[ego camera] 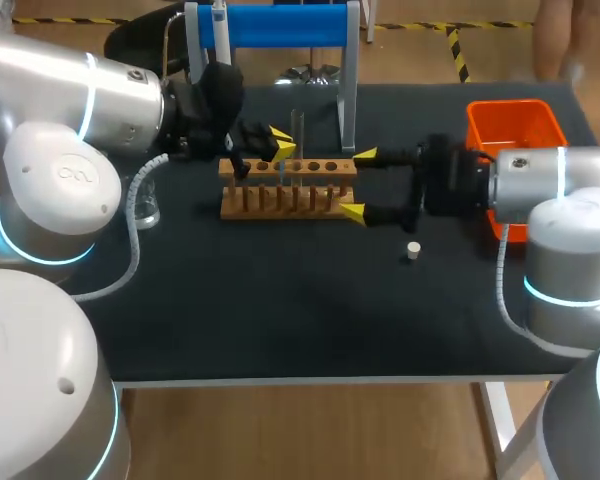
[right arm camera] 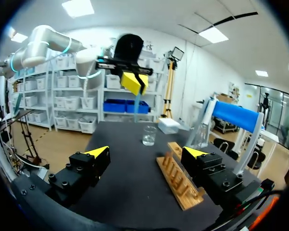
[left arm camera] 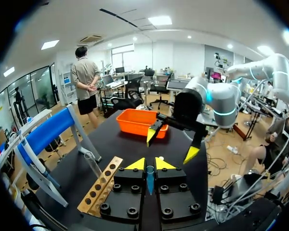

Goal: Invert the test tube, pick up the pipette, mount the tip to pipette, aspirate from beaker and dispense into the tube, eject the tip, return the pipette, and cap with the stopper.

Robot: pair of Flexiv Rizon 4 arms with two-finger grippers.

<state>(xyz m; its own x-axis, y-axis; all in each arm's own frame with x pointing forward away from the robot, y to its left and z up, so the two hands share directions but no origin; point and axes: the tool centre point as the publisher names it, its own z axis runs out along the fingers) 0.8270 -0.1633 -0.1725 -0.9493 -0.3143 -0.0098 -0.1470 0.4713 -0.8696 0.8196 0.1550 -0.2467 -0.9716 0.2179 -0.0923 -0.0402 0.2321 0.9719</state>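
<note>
**Left gripper** (ego camera: 282, 147): fingers together, clamped on a blue pipette tip (left arm camera: 150, 179) from 2 sides. Sits over the left half of the wooden test tube rack (ego camera: 288, 200). Tip hangs below the yellow fingertips toward the top of the rack; cannot tell whether it touches the rack.

**Right gripper** (ego camera: 358, 184): fingers wide apart, holding nothing. Lies level with the rack's right end, with 1 yellow tip near the rear corner and 1 near the front corner. Contact with the rack cannot be told.

**Test tube** (ego camera: 298, 132): clear glass, standing in 1 of the holes in the rack's top bar, just to the right of the left gripper. Rises well above the rack.

**Beaker** (right arm camera: 149, 135): clear glass, standing on the black table (ego camera: 280, 310) at the left side, well apart from the rack and partly hidden by the left arm in the head view.

**Stopper** (ego camera: 413, 251): small and white, lying on the table in front of the right gripper and apart from it.

**Orange bin** (ego camera: 515, 125): at the far right corner of the table, behind the right arm.

**Stand with blue top bar** (ego camera: 280, 25): at the far edge, behind the rack.
</note>
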